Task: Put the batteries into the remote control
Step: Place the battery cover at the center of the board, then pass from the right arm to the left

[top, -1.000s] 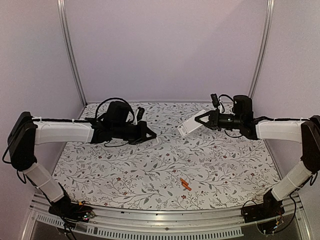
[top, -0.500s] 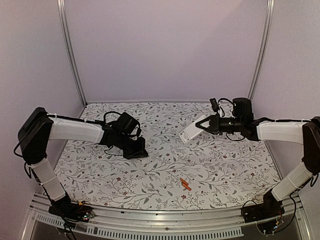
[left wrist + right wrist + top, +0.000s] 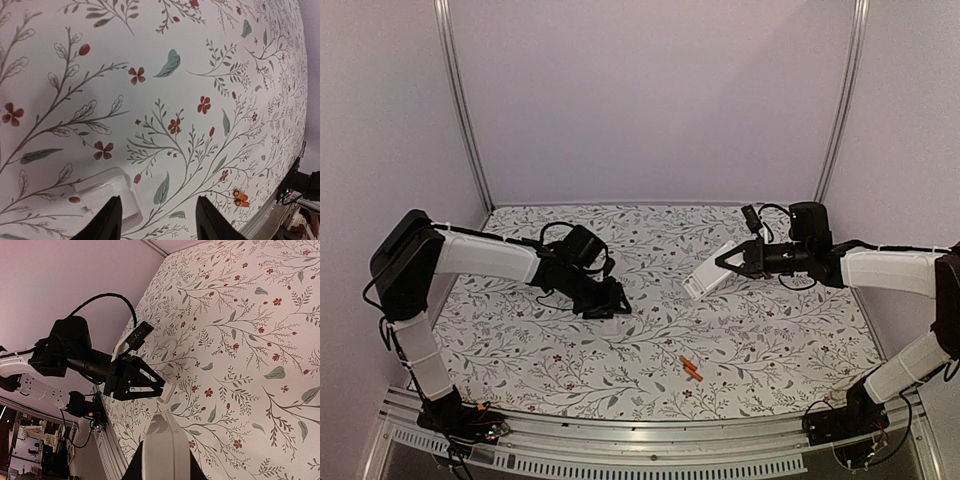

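My right gripper (image 3: 728, 262) is shut on one end of the slim white remote control (image 3: 706, 274) and holds it tilted above the back right of the table. In the right wrist view the remote control (image 3: 164, 445) sticks out between my right gripper's (image 3: 165, 472) fingers. The two orange batteries (image 3: 692, 368) lie side by side on the table near the front, also seen as the batteries (image 3: 240, 197) in the left wrist view. My left gripper (image 3: 613, 311) hangs low over the table, jaws open and empty (image 3: 160, 224).
A small thin white cover plate (image 3: 106, 192) lies flat on the flowered tablecloth beside my left gripper's left finger; it shows below the fingertips as the plate (image 3: 611, 325) from above. Pale walls with metal posts (image 3: 463, 110) close in the table's sides and back.
My left arm came down toward the table and its gripper opened, letting go of the white cover plate, which now lies on the cloth. My right arm shifted slightly lower with the remote.
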